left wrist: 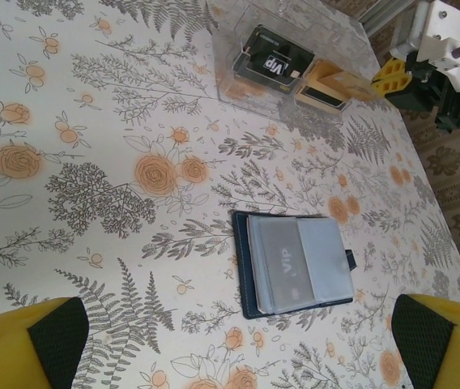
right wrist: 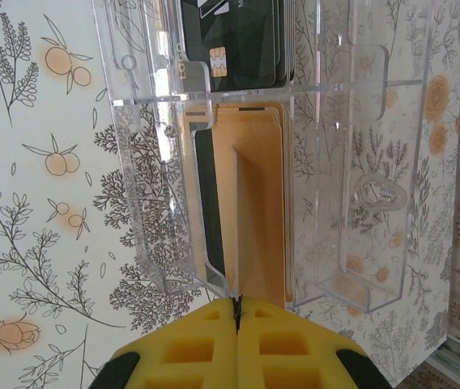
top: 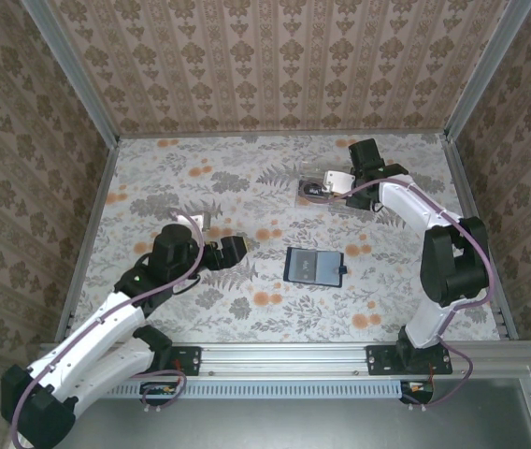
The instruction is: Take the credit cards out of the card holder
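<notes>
My left gripper (left wrist: 234,356) hangs with its jaws spread wide, the yellow fingers (left wrist: 27,344) cut off at the wrist view's lower corners. Ahead of them the card holder (left wrist: 295,263) lies open on the floral table (left wrist: 92,162), mid-table. A grey VIP card (left wrist: 283,259) shows inside; I can't make out any beneath. My right gripper (right wrist: 236,312) is pressed closed at the clear plastic box (right wrist: 335,162), against its tan cards (right wrist: 258,211). Whether it pinches one, I can't tell.
</notes>
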